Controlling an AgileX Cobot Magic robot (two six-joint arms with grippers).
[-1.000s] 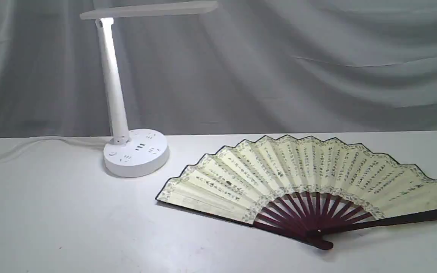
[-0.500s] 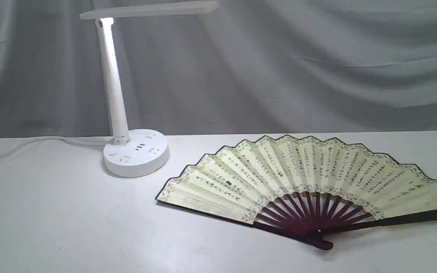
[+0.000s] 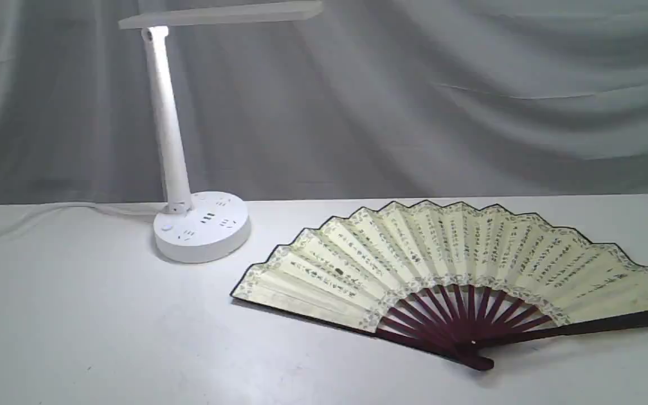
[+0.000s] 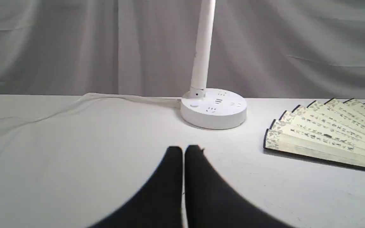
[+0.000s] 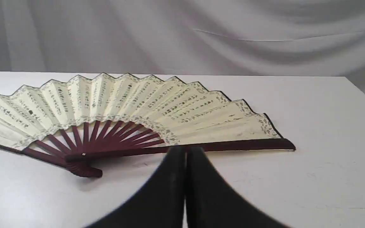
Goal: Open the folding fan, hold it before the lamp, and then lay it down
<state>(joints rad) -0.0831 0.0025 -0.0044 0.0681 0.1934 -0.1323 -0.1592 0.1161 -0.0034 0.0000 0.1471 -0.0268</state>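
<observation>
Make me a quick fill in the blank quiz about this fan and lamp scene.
1. The folding fan lies on the table, spread ____.
2. In the exterior view, the lamp stands ____ of the fan.
3. The left tool and right tool are both ____, holding nothing.
Missing words: open; left; shut.

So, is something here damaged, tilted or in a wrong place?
Nothing stands out. The folding fan lies open and flat on the table, no tear visible; the lamp stands on its base beside it, not touching.

Grey draped curtain (image 3: pixel 470 101), white table (image 3: pixel 76 326)
</observation>
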